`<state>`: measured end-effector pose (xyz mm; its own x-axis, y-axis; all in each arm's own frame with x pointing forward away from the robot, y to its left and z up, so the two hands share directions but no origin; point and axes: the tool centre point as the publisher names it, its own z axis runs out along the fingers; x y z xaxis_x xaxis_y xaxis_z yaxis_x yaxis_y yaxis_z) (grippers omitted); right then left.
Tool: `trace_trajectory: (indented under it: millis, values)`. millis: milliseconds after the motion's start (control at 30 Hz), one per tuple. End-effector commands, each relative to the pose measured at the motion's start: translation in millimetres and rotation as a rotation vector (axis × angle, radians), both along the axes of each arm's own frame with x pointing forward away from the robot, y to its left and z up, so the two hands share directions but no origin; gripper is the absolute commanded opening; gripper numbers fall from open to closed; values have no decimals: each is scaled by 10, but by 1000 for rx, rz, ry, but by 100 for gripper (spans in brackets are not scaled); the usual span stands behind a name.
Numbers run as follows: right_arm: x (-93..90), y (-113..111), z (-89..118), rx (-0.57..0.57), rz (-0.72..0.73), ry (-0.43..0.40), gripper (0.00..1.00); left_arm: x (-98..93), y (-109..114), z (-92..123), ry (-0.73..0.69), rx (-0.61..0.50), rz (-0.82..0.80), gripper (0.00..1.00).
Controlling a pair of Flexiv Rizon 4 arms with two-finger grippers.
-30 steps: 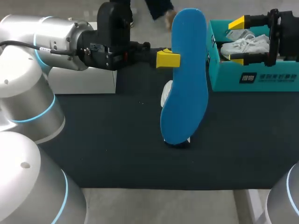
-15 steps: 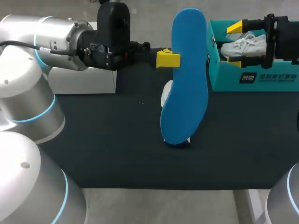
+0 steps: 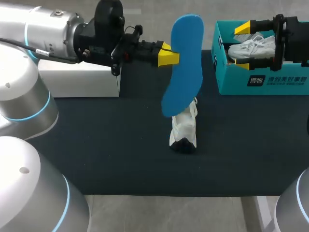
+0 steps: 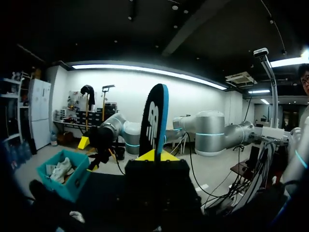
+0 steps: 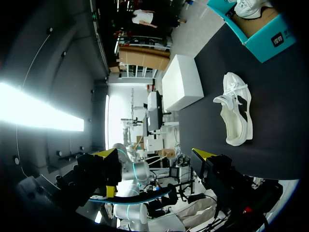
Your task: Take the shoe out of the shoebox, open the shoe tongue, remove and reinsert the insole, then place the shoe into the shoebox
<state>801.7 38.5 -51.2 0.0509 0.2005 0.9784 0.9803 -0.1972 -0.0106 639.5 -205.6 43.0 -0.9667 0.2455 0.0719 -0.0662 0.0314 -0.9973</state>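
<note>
A robotics lab is indicated. A left arm point(image 3: 43, 31) and a right arm point(image 3: 297, 208), grey with blue-lit joints, are set at a dark-covered table point(image 3: 111, 145).

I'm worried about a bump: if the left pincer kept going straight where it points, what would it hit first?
Likely nothing: beyond the blue insole that the left pincer holds, its way looks free. The shoebox and the right pincer lie off to one side, though depth is unclear.

We see our dark table point(image 3: 120, 145) evenly lit from above, with faint shadows and a soft sheen on our left arm point(image 3: 43, 29). Both wrist views are dim, with glaring light strips.
</note>
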Motion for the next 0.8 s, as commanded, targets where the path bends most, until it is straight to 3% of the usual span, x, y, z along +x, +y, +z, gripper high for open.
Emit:
trace_trajectory:
  millis: [33,367,533,800]
  values:
    - [16,10,-2,-1,0,1,100,-33,-21,35,-477,18,230,0]
    - [16,10,-2,-1,0,1,100,-33,-21,35,-477,18,230,0]
    - [16,10,-2,-1,0,1,100,238,-81,-133,-763,-216,162,0]
    - [16,10,-2,-1,0,1,100,456,-164,-181,-910,-381,-20,0]
